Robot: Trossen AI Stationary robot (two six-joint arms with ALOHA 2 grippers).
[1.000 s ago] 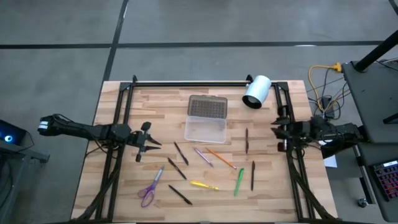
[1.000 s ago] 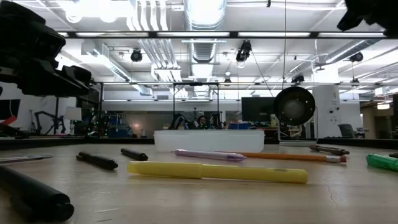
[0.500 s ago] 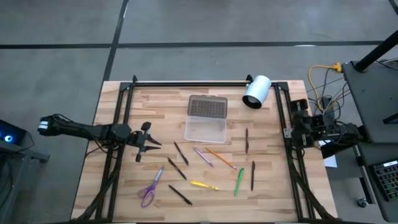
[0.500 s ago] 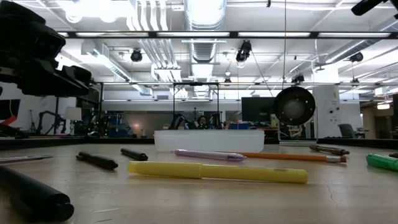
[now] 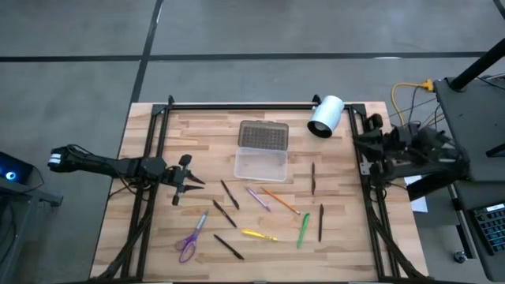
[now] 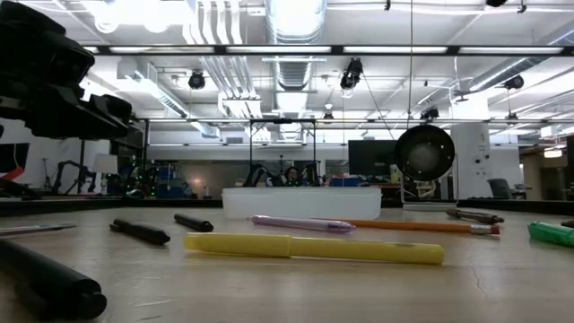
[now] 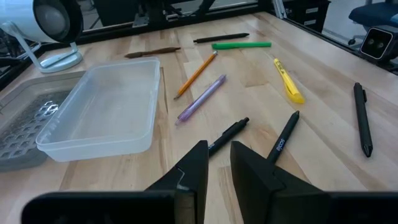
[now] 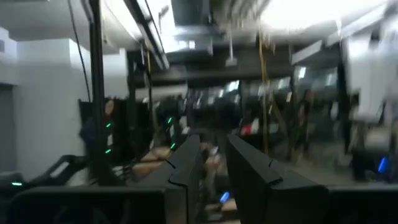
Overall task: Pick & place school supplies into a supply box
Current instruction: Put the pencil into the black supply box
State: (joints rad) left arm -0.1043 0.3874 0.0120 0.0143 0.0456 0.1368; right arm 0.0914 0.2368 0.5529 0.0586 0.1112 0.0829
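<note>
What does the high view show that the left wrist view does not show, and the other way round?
Only the high view: the purple scissors, the right tool at the table's right edge, and the whole table.
Only the left wrist view: a close look at the left tool's narrow gap between its fingers, with nothing in it.
Both: the clear box, the yellow pen, the green pen, the white lamp.

wooden table (image 5: 197, 134) | on it: open clear supply box (image 5: 259, 164), white cylinder (image 5: 325, 117), scattered pens and pencils (image 5: 258, 235), purple-handled scissors (image 5: 190, 238)
</note>
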